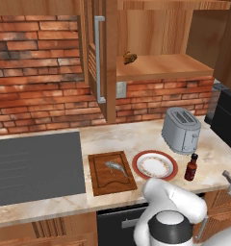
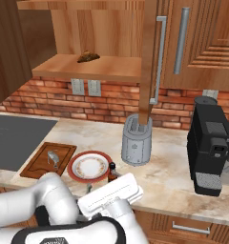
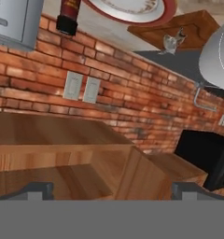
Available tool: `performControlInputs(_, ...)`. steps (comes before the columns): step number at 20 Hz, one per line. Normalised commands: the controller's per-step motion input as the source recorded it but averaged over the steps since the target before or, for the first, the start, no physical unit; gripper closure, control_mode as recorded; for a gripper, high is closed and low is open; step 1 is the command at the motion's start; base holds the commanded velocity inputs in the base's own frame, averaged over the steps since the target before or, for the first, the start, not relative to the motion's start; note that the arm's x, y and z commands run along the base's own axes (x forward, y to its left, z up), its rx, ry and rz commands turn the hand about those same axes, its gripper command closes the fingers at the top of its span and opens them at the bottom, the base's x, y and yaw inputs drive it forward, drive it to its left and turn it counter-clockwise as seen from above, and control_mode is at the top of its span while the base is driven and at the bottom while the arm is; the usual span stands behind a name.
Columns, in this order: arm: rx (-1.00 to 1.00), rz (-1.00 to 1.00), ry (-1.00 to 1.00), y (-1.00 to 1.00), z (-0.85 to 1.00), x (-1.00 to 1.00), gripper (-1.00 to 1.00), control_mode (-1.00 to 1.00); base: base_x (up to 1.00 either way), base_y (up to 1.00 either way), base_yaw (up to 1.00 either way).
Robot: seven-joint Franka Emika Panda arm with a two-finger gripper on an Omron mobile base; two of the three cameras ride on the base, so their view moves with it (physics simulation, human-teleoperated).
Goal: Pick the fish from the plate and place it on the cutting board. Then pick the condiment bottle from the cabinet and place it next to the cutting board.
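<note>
**Pincer** [image 3: 113, 190]: jaws at full spread, nothing between them. It hangs just short of the counter [image 1: 112, 139] edge, aimed out over it toward the brick wall; the hand view is inverted.

**Bottle** [image 1: 191, 167]: nearest item, just ahead of the pincer, upright on the counter.
- Position: just beside the plate's far-from-board side and apart from it; not on the cabinet shelf.
- Handling (judged): light, rigid, smooth-sided and probably slick. It is tall for its foot, so it tips easily.
- Hold: across the dark body below the neck, jaws level, not on the cap.

**Plate** [image 1: 155, 153]: ahead and slightly left of the pincer, nothing on it. It sits between bottle and board.

**Fish** [image 1: 116, 167]: further left, lying flat on the board.
- Handling (judged): light, slender, likely slippery.
- Hold: across mid-body.

**Board** [image 1: 100, 180]: left of the plate, near the counter's front edge and close beside the plate.

**Toaster** [image 1: 181, 129]: beyond the bottle, near it.

**Cabinet** [image 1: 160, 67]: farthest, above the wall, door open. Its shelf carries a small brown lump [image 1: 129, 57].
</note>
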Motion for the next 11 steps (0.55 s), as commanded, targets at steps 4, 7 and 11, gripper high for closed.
performControlInputs(4, 0.00, 0.00, 0.00, 0.00, 0.42, -0.34, -1.00, -1.00, 0.00, 0.00, 0.00)
performControlInputs(7, 0.00, 0.00, 0.00, 0.00, 0.48, -0.29, -1.00, -1.00, 0.00, 0.00, 0.00)
performControlInputs(11, -0.01, 0.00, 0.00, 0.00, 0.51, -0.29, -1.00, -1.00, 0.00, 0.00, 0.00)
